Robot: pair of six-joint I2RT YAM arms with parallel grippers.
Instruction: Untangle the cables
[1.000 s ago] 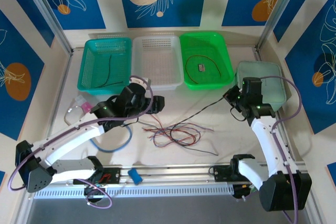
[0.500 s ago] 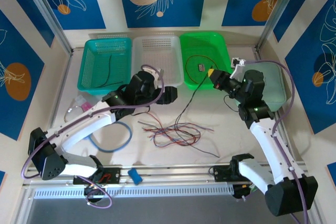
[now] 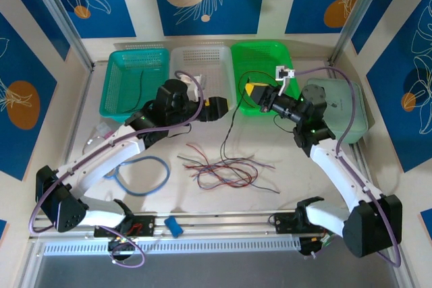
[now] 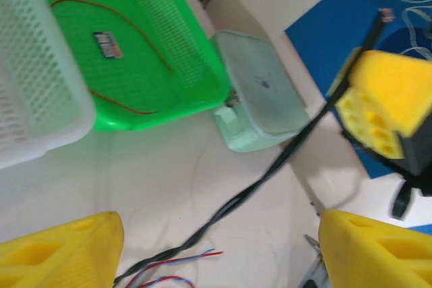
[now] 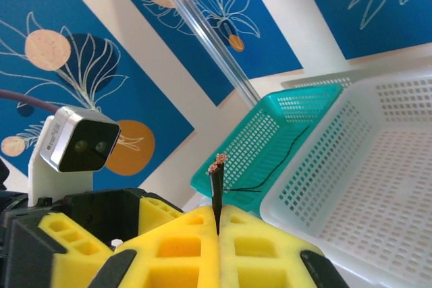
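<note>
Top external view shows the cables [image 3: 226, 170], thin, light, limp wires, heaped loose in mid-surface [image 3: 216, 204], with one black strand [image 3: 231, 126] rising to the right gripper [image 3: 253, 92], whose jaws are closed on its very end. Just beside it the left gripper [image 3: 214, 107] hovers with jaws wide apart, gripping nothing; wire this slippery is probably best pinched near an end and drawn out slowly. Bare pale surface surrounds the heap, with three baskets [image 3: 202, 75] along the far edge.

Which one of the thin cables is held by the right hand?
The black cable, pinched in the right hand with its stripped end sticking up. The red, brown and grey cables lie on the table, in no hand.
</note>
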